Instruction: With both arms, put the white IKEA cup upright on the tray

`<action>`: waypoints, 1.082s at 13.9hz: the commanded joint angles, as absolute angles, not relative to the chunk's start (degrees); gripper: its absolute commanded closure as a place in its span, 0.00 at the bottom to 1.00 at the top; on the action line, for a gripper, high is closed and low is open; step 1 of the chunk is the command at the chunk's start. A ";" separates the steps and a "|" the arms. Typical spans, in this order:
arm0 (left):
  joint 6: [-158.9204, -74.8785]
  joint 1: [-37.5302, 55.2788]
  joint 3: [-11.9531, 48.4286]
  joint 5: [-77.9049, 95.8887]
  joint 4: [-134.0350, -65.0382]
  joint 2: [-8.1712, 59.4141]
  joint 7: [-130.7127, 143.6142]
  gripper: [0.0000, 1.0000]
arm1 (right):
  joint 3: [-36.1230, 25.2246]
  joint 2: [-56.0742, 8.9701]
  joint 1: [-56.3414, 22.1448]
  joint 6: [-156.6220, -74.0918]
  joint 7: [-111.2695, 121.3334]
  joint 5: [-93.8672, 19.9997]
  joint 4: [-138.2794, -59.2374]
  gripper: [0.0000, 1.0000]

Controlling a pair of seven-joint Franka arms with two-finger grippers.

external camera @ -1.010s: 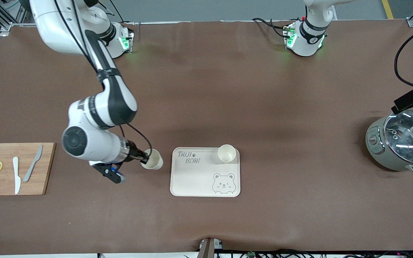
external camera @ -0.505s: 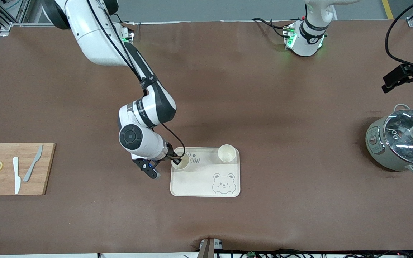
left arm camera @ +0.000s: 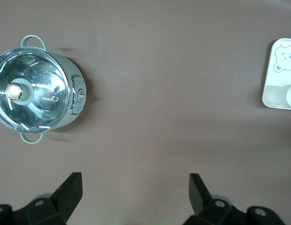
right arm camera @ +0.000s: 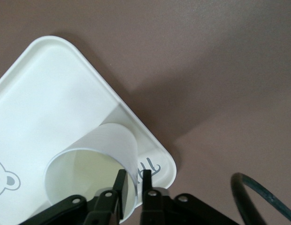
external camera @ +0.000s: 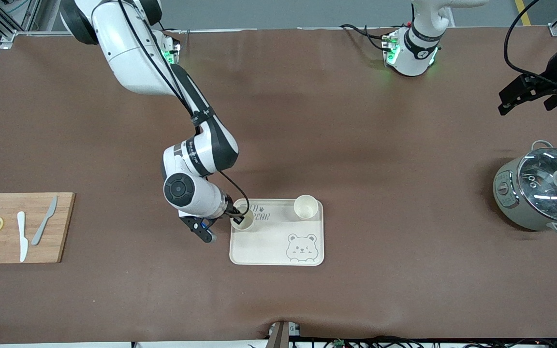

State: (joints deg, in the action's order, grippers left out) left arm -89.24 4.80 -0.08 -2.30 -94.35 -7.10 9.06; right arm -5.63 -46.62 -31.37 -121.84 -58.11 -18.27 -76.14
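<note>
The cream tray with grey lettering and a bear face lies near the table's middle. My right gripper is opening on the rim of a white cup, one finger inside and one outside, leaving it upright at the tray's corner toward the right arm's end, over the lettering. In the right wrist view the cup sits on the tray between my fingers. A second white cup stands upright on the tray's other corner farthest from the front camera. My left gripper is open and empty, up above the table near the pot.
A grey pot with a glass lid stands at the left arm's end; it also shows in the left wrist view. A wooden cutting board with two knives and lemon slices lies at the right arm's end.
My right gripper carried the cup from beside the tray onto the tray's corner. My left arm drew away from the pot toward its base.
</note>
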 commanded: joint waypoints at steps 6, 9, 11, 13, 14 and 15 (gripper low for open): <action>-89.30 4.22 1.41 -1.76 -95.62 -8.79 9.32 0.00 | -6.68 -44.74 -28.76 -106.67 -57.57 -18.90 -66.14 0.00; -89.38 4.22 1.49 -1.76 -95.54 -8.61 9.32 0.00 | -6.42 -41.42 -21.83 -91.88 -57.40 -19.07 -58.63 0.00; -89.65 4.22 1.49 -1.76 -95.45 -8.53 9.23 0.00 | -6.76 -37.20 -17.85 -87.47 -56.26 -18.46 -58.88 0.00; -90.26 4.13 1.41 -1.76 -95.45 -8.09 9.23 0.00 | -6.50 -32.11 -16.01 -84.30 -48.65 -14.43 -61.06 0.00; -90.35 4.13 1.41 -1.76 -95.54 -8.09 9.23 0.00 | -6.50 -28.86 -15.56 -83.94 -46.34 -13.89 -64.65 0.00; -90.35 4.13 1.41 -1.76 -95.54 -8.00 9.23 0.00 | -6.59 -25.43 -15.47 -84.11 -44.67 -12.58 -68.86 0.00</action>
State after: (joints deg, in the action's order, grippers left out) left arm -89.52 4.64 0.98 -2.30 -94.78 -7.40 9.11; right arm -7.55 -32.36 -15.35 -83.30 -47.92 -15.25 -59.80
